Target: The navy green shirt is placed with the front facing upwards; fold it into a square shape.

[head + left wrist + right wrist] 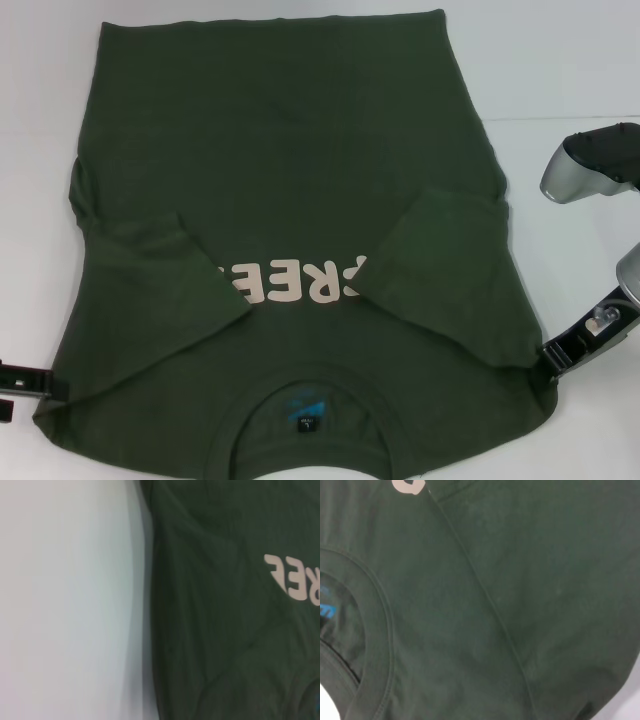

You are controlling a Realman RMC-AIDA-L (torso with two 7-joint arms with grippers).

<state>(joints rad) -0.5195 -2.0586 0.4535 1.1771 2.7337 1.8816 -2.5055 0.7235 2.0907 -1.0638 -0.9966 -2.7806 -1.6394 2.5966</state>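
White table, shirt sleeves infolded, both pincers at shoulders, right one gripping, left one's grip seemingly indiscernible.

Background's about as plain as it gets: just a flat white counter, smooth and matte, with no pattern and just a thin seam on it. No walls, floor or windows are in view anywhere. Lighting is soft and even across the counter, with only a faint grey shadow along its surface in the left wrist view.
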